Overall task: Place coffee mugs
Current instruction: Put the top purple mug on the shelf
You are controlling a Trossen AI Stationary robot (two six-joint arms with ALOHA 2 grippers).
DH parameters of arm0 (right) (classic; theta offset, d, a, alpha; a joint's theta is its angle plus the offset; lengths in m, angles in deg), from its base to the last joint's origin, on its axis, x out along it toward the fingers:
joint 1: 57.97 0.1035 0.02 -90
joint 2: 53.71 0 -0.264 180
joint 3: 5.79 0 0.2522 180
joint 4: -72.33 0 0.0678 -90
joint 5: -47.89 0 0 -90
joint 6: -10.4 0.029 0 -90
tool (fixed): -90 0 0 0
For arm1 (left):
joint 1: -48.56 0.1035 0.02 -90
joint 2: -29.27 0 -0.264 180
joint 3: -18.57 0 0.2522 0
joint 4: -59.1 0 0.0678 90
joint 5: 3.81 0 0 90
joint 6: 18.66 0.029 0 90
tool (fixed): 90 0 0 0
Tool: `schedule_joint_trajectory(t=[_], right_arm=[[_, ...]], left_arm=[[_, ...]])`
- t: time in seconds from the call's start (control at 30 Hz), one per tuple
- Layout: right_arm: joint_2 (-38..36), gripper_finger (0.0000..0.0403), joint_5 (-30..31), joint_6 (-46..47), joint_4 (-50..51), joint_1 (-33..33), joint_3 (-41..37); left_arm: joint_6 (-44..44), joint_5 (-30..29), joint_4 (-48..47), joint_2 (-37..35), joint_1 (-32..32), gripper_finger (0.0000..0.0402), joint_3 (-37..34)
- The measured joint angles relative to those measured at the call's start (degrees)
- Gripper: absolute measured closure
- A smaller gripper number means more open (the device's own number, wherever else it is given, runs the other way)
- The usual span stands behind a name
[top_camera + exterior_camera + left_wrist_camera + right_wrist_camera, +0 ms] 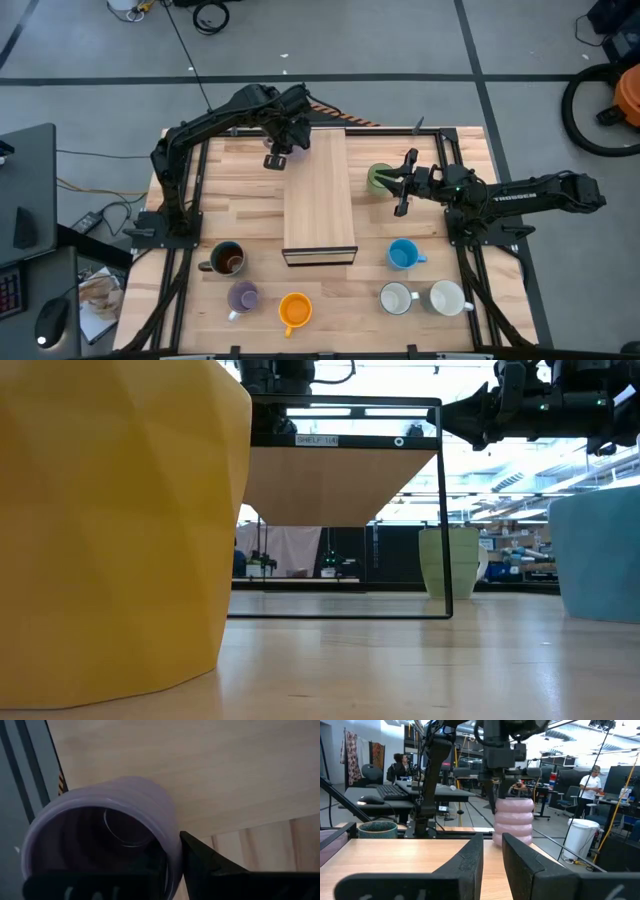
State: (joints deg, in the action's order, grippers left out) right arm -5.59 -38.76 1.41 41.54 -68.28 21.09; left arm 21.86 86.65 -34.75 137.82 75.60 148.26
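Nearest the front edge stand the orange mug [294, 311], a second lilac mug [243, 297], brown mug [228, 259], two white mugs [396, 298] and blue mug [402, 254]. Mid-table, the wooden shelf [318, 190]. Beyond, the left gripper [277, 155] grips the lilac mug [107, 840] by its rim, one finger inside, at the shelf's far-left corner. Judgement: lower level before releasing. Right gripper [403, 186], nearly closed and empty, waits well above the green mug [379, 178].
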Motion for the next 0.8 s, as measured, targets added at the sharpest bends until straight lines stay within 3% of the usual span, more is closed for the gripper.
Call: schedule_joint_trajectory(t=[0.57,0.8], right_arm=[[0.00,0.0325,0.00,0.00,0.00,0.00,0.00],[0.00,0.0325,0.00,0.00,0.00,0.00,0.00]], left_arm=[[1.30,-3.48,0.45,0.67,0.08,0.0347,0.06],[1.10,-5.59,0.49,0.72,0.17,0.0297,-0.12]])
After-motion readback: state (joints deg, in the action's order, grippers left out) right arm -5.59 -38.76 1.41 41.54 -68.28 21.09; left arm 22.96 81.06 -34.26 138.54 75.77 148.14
